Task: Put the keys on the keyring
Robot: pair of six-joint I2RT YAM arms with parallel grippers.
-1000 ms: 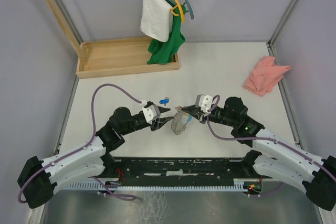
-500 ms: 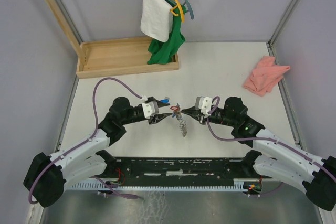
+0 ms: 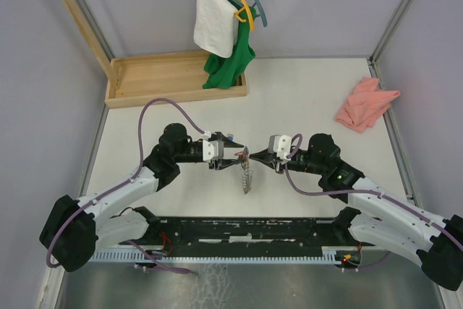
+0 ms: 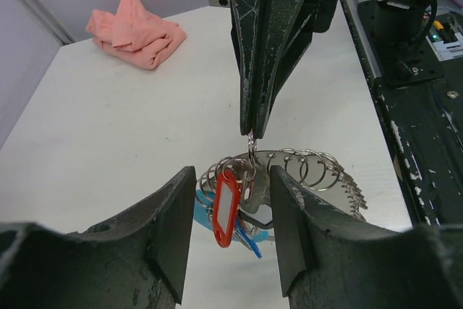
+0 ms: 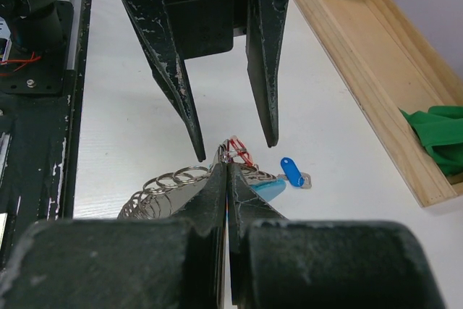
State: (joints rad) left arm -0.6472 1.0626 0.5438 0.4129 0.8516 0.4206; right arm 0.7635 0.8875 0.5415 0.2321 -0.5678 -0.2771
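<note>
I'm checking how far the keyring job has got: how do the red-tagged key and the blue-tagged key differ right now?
The red-tagged key hangs at the keyring pinched by the shut right gripper; the blue-tagged key lies flat on the table, off the rings. The red-tagged key sits between the open fingers of the left gripper; nothing holds the blue-tagged key. Both carry oval plastic tags.

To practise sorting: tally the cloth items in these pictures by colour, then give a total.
Pink: 1, the pink cloth on the table
White: 1, the white towel on a hanger
Green: 1, the green garment hanging beside it
Total: 3
</note>
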